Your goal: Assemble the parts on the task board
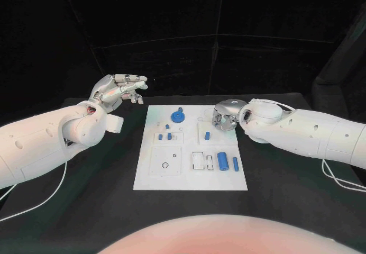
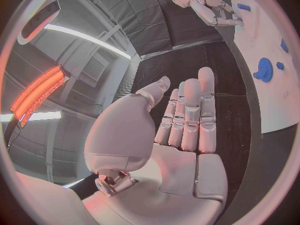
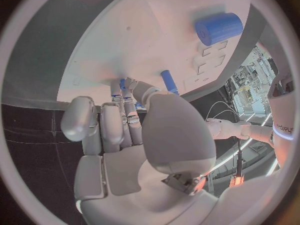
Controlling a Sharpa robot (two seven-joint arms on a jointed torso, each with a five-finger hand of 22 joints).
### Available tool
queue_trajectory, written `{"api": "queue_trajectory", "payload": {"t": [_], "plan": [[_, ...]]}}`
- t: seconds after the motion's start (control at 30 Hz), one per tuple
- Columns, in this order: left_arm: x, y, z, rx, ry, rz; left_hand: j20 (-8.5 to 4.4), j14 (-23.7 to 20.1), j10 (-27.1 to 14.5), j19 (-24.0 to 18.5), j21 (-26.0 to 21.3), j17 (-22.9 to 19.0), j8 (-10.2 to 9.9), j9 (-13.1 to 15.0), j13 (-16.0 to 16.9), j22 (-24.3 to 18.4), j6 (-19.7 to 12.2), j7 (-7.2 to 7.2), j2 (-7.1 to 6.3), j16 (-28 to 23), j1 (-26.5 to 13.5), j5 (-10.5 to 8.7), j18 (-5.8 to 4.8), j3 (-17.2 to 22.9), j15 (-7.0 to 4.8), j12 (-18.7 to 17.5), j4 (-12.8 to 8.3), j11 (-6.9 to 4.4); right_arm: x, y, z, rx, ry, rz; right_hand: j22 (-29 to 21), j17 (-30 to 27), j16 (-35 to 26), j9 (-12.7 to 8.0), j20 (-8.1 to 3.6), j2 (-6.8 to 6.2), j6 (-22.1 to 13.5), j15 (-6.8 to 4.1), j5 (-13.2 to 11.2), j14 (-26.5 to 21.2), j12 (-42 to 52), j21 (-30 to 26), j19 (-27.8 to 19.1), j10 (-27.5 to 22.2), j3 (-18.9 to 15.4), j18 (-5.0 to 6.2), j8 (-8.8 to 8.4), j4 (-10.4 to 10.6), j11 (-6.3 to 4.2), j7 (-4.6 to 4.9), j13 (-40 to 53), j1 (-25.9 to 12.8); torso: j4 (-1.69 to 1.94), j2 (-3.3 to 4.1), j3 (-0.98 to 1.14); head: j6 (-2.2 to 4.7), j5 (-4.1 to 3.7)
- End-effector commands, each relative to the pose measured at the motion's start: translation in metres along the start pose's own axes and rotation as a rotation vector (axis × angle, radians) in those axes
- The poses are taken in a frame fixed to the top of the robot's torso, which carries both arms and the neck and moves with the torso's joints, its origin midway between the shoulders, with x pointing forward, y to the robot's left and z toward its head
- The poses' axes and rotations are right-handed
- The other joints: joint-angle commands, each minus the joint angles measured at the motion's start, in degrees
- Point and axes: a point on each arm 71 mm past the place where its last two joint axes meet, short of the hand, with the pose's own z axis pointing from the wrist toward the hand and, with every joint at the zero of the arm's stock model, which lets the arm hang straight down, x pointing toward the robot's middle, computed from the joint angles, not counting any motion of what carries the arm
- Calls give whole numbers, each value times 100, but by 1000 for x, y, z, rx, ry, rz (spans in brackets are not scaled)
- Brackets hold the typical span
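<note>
**Inspector:** How far along is the assembly looking?

**Assistant:** In my judgement it is sitting at an early stage. The task board (image 1: 191, 177) is lying in the middle of the black tabletop (image 1: 91, 211). A blue gear (image 1: 179, 116) is standing near its far edge, and several small blue pegs (image 1: 164, 136) are standing upright just nearer than it; whether they are fully seated I cannot tell.

**Inspector:** And what is remaining?

**Assistant:** A large blue cylinder (image 1: 222, 160) and a slimmer blue pin (image 1: 236, 164) are lying loose on the near right part of the board, beside open rectangular slots (image 1: 198, 159). An oval recess (image 1: 165, 166) on the near left is sitting unfilled.

**Inspector:** The hands?

**Assistant:** The right hand (image 1: 226, 117) is hovering over the board's far right corner, fingers drawn together and pointing down at the board close to a blue peg (image 3: 169, 81). Whether it is pinching anything, I cannot tell. The left hand (image 1: 118, 89) is hanging raised beyond the board's left edge, well apart from it, fingers extended side by side and holding nothing.
</note>
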Motion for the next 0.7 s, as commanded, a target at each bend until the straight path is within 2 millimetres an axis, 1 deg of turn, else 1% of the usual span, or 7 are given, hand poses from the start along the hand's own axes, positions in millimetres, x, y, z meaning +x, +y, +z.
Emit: {"api": "queue_trajectory", "payload": {"t": [0.03, 0.23, 0.37, 0.47, 0.57, 0.67, 0.7], "plan": [[-1, -2, 0, 14, -2, -6, -5, -49, -33, 46, -20, -8, 36, -8, 6, -10, -25, 23, 17, -9, 50, 25, 47, -13, 4, 32, -17, -4, -6, 0, -2, 10, -71, 6, 5, 9, 27, 4, -8, 40, 47, -44, -17, 264, -21, 35, 48, 48, 35, -60, 21, 1, 9, -3, -1, -9, -3, -2, 2, 2, -3], [-3, -2, 0, 12, -7, -4, -6, -49, -41, 51, -24, -15, 39, -9, 8, -14, -28, 23, 21, -8, 67, 25, 47, -12, 4, 44, -27, -5, -10, 0, -8, 1, -119, 30, 3, -5, 24, 3, -15, 29, 48, -49, -7, 262, -41, 37, 48, 53, 41, -59, 13, -20, 3, -7, -5, -4, -9, -9, 0, 2, -5], [-4, -2, 0, 10, -9, -3, -8, -50, -51, 56, -29, -22, 42, -9, 9, -20, -33, 24, 23, -6, 85, 26, 47, -12, 3, 57, -38, -4, -13, 0, -13, -8, -151, 54, 8, -10, 31, 0, -22, 16, 49, -52, 38, 259, -77, 45, 48, 63, 67, -61, -2, -60, 4, -3, -9, 11, -4, -8, -5, 2, -16], [-5, -2, 0, 9, -9, -3, -8, -50, -54, 57, -30, -24, 43, -10, 9, -21, -35, 25, 25, -6, 90, 26, 47, -11, 3, 60, -41, -4, -15, 1, -16, -12, -162, 65, 8, -14, 34, -1, -24, 7, 50, -52, 61, 257, -92, 47, 47, 68, 77, -61, -10, -77, 5, -1, -9, 13, -6, -3, -3, 2, -20], [-5, -1, 0, 7, -11, -2, -9, -50, -62, 61, -33, -29, 45, -10, 10, -24, -38, 26, 29, -5, 104, 26, 47, -9, 2, 69, -49, -3, -17, 1, -21, -16, -171, 83, 10, -11, 39, -2, -24, 2, 52, -52, 76, 256, -102, 49, 47, 73, 85, -61, -14, -88, 6, 0, -10, 15, -3, 0, -4, 2, -16], [-5, -2, -1, 6, -11, -2, -10, -50, -66, 63, -35, -32, 45, -11, 10, -26, -40, 26, 31, -4, 111, 26, 47, -8, 2, 74, -53, -3, -25, 5, -25, -29, -191, 113, 7, -15, 43, -3, -26, -12, 54, -51, 107, 254, -119, 50, 44, 81, 96, -61, -22, -108, 8, 5, -10, 16, 1, 2, -5, 2, -9], [-5, -2, -1, 6, -11, -2, -10, -50, -66, 63, -35, -32, 45, -11, 10, -26, -40, 26, 31, -4, 111, 26, 47, -8, 2, 74, -53, -3, -27, 7, -27, -39, -200, 124, 8, -16, 43, -3, -26, -13, 54, -51, 110, 254, -120, 50, 44, 81, 97, -61, -23, -110, 8, 5, -10, 16, 1, 5, -5, 2, 7]]}}
